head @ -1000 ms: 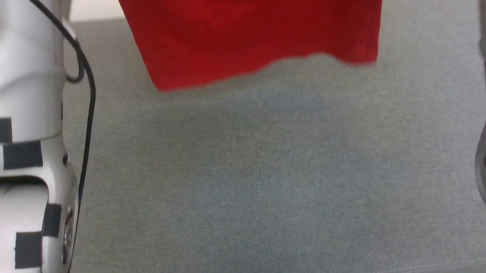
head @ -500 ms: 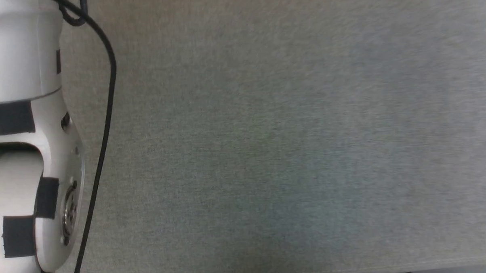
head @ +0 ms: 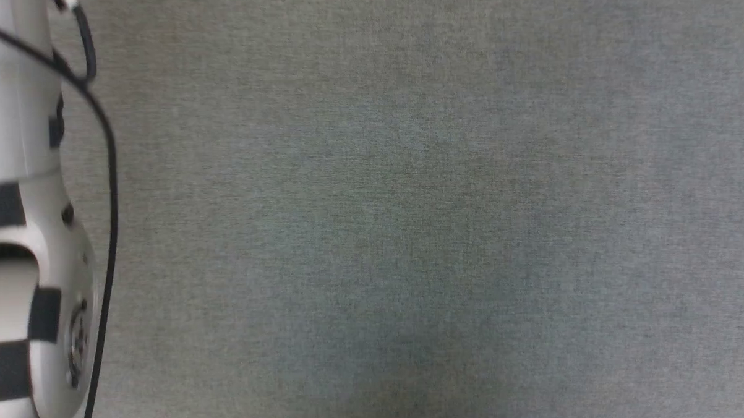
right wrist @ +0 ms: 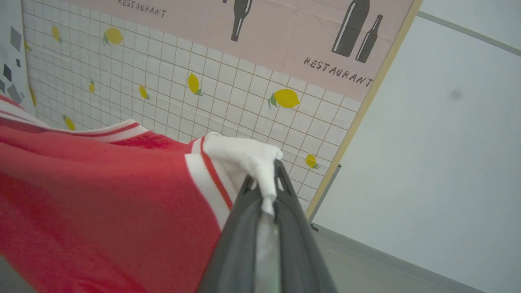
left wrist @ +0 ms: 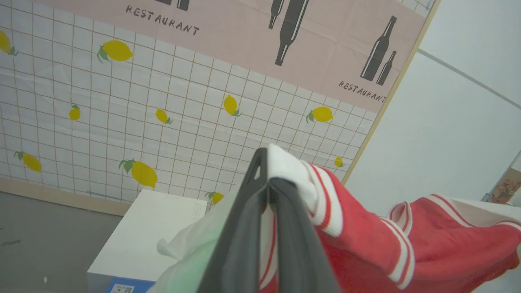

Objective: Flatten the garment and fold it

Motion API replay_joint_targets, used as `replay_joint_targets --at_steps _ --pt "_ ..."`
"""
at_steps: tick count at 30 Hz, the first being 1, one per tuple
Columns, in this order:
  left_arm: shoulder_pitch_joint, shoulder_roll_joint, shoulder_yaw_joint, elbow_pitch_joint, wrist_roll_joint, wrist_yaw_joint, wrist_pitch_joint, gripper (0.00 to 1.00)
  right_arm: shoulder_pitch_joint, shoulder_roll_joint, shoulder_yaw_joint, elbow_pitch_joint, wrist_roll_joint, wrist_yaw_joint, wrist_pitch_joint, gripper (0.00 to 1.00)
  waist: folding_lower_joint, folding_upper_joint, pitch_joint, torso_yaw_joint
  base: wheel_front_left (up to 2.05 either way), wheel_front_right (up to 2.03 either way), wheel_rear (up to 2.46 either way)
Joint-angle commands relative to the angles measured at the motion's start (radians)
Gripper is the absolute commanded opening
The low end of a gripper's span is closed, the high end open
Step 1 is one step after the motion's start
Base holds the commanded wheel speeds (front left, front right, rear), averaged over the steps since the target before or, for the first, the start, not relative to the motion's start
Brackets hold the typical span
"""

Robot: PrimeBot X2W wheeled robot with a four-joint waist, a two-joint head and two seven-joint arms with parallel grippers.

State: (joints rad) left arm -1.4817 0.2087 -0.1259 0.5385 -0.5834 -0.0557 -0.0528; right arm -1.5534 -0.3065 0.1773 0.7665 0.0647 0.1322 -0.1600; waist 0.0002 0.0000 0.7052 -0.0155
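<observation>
The garment [left wrist: 366, 252] is a red jersey shirt with red-white striped trim, held up in the air between both arms. In the left wrist view my left gripper [left wrist: 266, 179] is shut on a white sleeve edge, the red cloth hanging off to the right. My right gripper [right wrist: 264, 191] is shut on the other white sleeve edge in the right wrist view, with the garment [right wrist: 101, 203] spreading to the left. In the head view my pale left arm [head: 20, 246] with its black cable rises along the left edge over the grey table [head: 410, 232].
A wall with a lemon-print grid and a pink "RESTAURANT" poster [left wrist: 244, 49] stands behind the raised grippers. A white box [left wrist: 146, 232] sits low by that wall. A plain pale wall [right wrist: 447, 162] lies to the right.
The red hem that hung at the top of the head view a second ago has gone up out of that view. The right forearm has left its right edge, and the left arm has shifted.
</observation>
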Motion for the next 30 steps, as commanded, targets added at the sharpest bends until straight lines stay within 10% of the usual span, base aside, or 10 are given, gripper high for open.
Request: replay_joint_targets --at_steps 1,14,30 --pt "0.040 0.015 -0.007 -0.022 -0.012 -0.014 0.022 0.00 0.035 -0.021 0.020 -0.026 0.047 -0.002 0.007 0.00 -0.0002 0.0000 -0.049 0.006 0.00 0.00 0.00" --pt "0.507 0.054 0.022 -0.427 -0.169 0.017 0.252 0.00 0.511 -0.224 0.000 -0.472 0.412 -0.002 0.211 0.00 -0.0002 0.0000 -0.180 0.022 0.00 0.00 0.00" --pt "1.179 0.035 -0.019 -0.696 -0.251 0.041 0.277 0.00 1.186 0.010 -0.285 -0.782 0.414 -0.002 0.281 0.00 -0.0002 0.0000 -0.398 -0.016 0.00 0.00 0.00"
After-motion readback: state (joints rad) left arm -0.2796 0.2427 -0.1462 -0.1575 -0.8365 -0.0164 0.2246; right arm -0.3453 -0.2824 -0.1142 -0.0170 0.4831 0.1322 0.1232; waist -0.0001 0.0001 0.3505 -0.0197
